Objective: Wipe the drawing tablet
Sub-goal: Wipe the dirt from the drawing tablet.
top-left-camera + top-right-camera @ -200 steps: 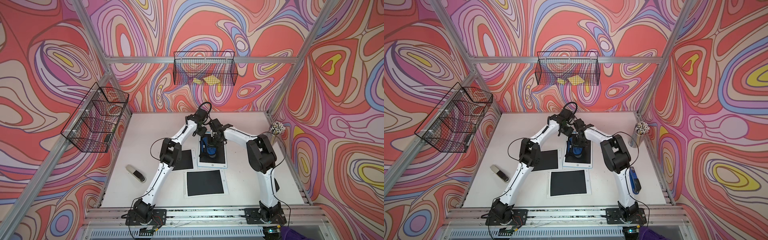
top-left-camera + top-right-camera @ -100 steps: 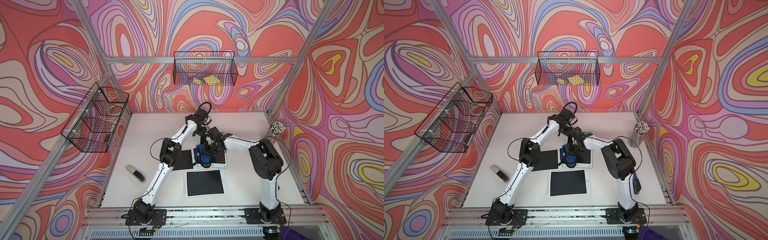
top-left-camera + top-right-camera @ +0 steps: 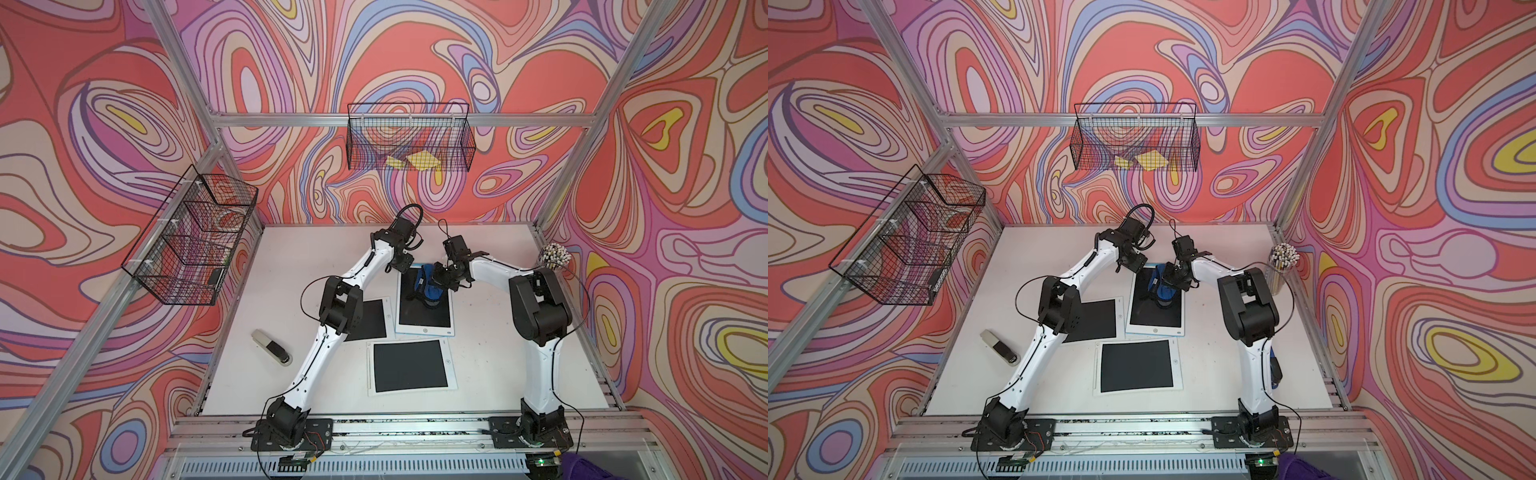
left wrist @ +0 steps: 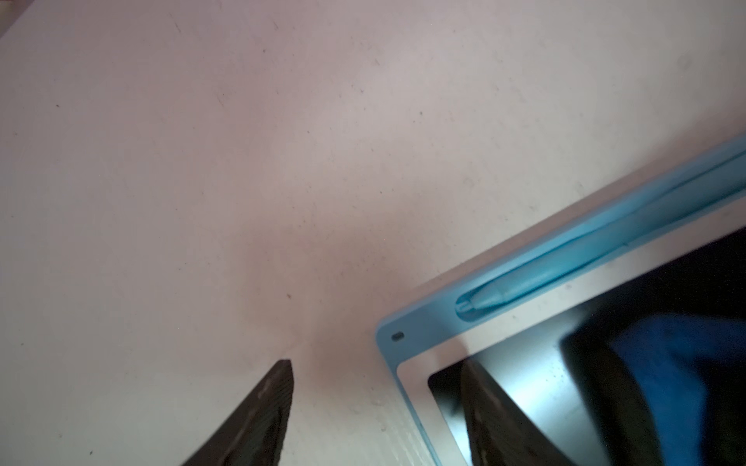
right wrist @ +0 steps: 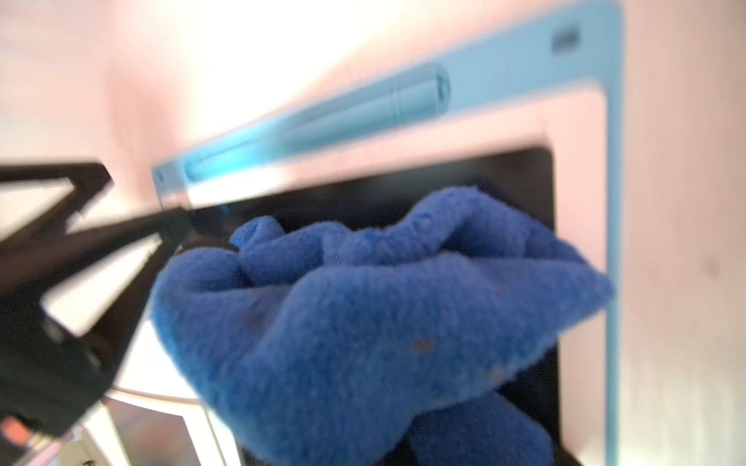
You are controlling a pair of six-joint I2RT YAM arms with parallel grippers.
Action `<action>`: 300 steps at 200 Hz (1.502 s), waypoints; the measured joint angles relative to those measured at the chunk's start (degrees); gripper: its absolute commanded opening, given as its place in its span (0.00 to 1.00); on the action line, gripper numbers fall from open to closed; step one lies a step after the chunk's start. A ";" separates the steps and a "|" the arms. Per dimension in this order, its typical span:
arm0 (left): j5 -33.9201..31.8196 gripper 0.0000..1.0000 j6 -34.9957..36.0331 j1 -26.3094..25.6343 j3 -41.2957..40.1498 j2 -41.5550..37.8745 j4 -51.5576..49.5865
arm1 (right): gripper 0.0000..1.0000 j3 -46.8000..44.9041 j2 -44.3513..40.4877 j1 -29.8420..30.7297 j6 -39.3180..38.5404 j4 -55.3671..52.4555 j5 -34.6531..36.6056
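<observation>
Back at the tablet's (image 3: 424, 320) far end, the right gripper (image 3: 439, 277) pinches the cloth (image 3: 430, 287) and should press flatter, left gripper (image 4: 375, 365) spread astride its corner.

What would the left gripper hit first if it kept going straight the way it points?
Probably the corner of the blue-framed tablet: the open left gripper straddles it, one finger over the screen, the other over bare table. Remaining gap unclear.
</observation>
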 measured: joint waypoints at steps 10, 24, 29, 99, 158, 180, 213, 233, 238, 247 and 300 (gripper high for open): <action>0.02 0.69 0.00 0.00 0.00 -0.04 0.00 | 0.00 -4.26 -2.91 1.99 0.26 0.94 1.51; 0.02 0.69 0.00 0.00 -0.02 -0.04 0.00 | 0.00 -9.29 -6.49 5.42 1.14 1.57 2.49; 0.02 0.69 0.00 0.00 -0.04 -0.04 0.00 | 0.00 -10.75 -7.54 6.58 1.55 1.81 2.60; 0.02 0.70 0.00 0.00 -0.04 -0.04 0.00 | 0.00 2.75 2.27 4.35 3.54 -3.52 -4.44; 0.04 0.69 0.00 0.00 -0.04 -0.04 0.00 | 0.00 11.13 8.11 0.44 3.98 -1.38 -6.69; 0.04 0.70 0.00 0.00 -0.04 -0.04 0.00 | 0.00 7.43 5.49 3.56 2.78 0.28 -2.78; 0.04 0.70 0.00 0.00 -0.04 -0.07 0.00 | 0.00 -0.42 0.61 13.05 3.06 3.19 -1.44; 0.04 0.70 0.00 0.00 -0.04 -0.09 0.00 | 0.00 -7.08 -3.52 14.86 3.82 5.70 -2.19; 0.04 0.70 0.00 0.00 -0.04 -0.09 0.00 | 0.00 -8.94 -4.66 14.36 4.04 6.40 -2.84; 0.04 0.70 0.00 0.00 -0.04 -0.09 0.00 | 0.00 -12.20 -6.69 12.48 4.46 7.37 -4.31; 0.33 0.70 0.02 0.00 -0.04 -0.09 -0.07 | 0.00 -18.88 -12.57 -3.58 3.93 2.82 -7.72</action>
